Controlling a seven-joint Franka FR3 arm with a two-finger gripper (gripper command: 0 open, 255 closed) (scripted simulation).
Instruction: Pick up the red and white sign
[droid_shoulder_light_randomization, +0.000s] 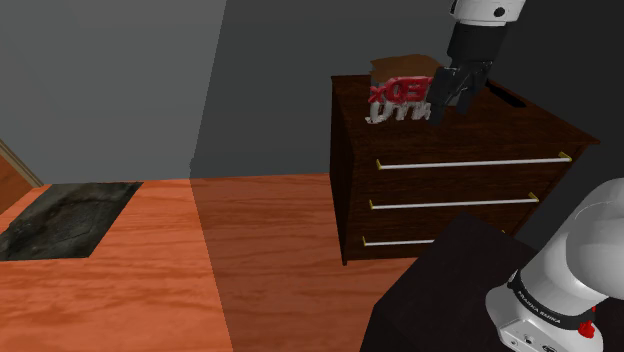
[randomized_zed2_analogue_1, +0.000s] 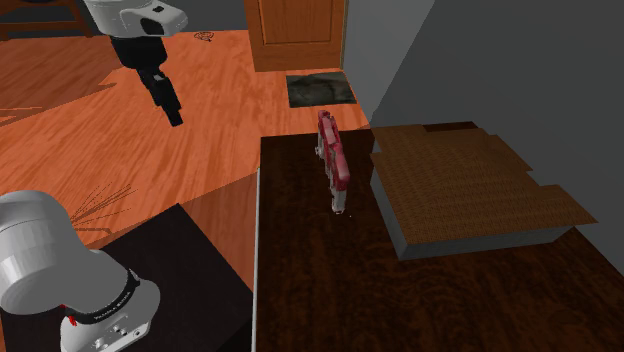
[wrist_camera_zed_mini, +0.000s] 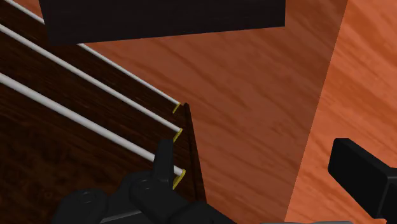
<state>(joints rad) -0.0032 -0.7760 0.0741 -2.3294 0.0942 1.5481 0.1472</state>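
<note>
1. Pincer (droid_shoulder_light_randomization: 450, 108) hung empty in the shoulder view, in front of the red and white sign (droid_shoulder_light_randomization: 400, 98) upright on the dresser (droid_shoulder_light_randomization: 450, 200).
2. Second exterior view: it hovered over the floor (randomized_zed2_analogue_1: 120, 140), well apart from the sign; approach and grasp were both undone.
3. Wrist view: fingers (wrist_camera_zed_mini: 162, 159) stood wide.
</note>
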